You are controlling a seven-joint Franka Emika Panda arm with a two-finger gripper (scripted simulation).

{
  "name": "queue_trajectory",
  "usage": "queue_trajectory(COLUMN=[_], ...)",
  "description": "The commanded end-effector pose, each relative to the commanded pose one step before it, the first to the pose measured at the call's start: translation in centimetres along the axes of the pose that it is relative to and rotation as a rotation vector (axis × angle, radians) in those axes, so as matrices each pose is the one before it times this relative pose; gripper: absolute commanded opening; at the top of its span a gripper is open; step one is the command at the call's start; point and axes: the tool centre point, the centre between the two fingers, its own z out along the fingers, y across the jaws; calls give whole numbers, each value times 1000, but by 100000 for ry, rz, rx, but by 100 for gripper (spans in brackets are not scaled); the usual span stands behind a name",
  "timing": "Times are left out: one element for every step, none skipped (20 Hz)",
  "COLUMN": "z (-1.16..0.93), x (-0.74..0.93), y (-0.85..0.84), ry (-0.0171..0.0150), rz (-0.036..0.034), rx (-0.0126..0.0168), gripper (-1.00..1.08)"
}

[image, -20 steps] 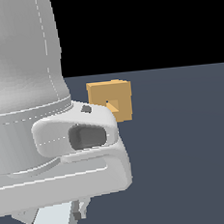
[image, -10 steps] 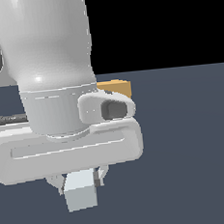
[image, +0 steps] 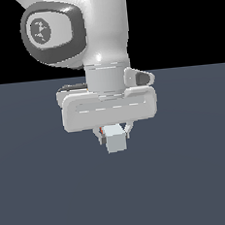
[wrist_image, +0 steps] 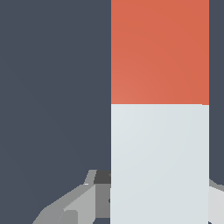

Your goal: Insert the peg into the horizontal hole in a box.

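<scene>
No readable text anywhere (plain rendered surfaces).

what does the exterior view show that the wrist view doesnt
Only the exterior view shows the arm's body above the tool, with the peg seen end-on as a pale block between the fingers. Only the wrist view shows the peg's long face, orange-red at one end and white for the rest. Both show the peg in the tool over a dark floor, and neither shows the box.
</scene>
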Motion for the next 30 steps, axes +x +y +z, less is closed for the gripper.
queue_trajectory(z=[-675,-173,-153,-136,-120,-105,-91,-77,-63,-49,-35,-22,-8,5,18,10,0,0,0,145,-153,-158,0,0,0,163,0,1,1,1], x=[1943,627,557,495,437,383,332,277,234,178,124,79,8,-19,-44,-23,0,0,0,23,-13,-11,0,0,0,13,44,132,219,306], y=[1802,577,518,464,412,363,315,269,225,180,136,94,47,10,-26,-19,0,0,0,-93,99,99,0,0,0,-102,-2,-5,-8,-11], ry=[-93,6,7,7,6,6,6,5,5,4,4,3,0,0,0,0,0,0,0,58,-25,-27,0,0,0,50,0,0,0,0], rz=[-1260,-453,-408,-365,-324,-285,-249,-207,-183,-138,-98,-69,0,0,0,0,0,0,0,-8,-133,-136,0,0,0,32,0,0,0,0], rx=[-184,-1,-1,-1,-1,-1,-1,-1,-1,-1,0,0,0,0,0,0,0,0,0,270,-241,-249,0,0,0,295,0,0,0,0], gripper=[-100,-100,-100,-100,-100,-100,-100,-100,-100,-100,-100,-100,-100,-100,-100,-100,-100,-100,-100,-100,-100,-100,-100,-100,-100,-100,-100,-100,-100,-100])
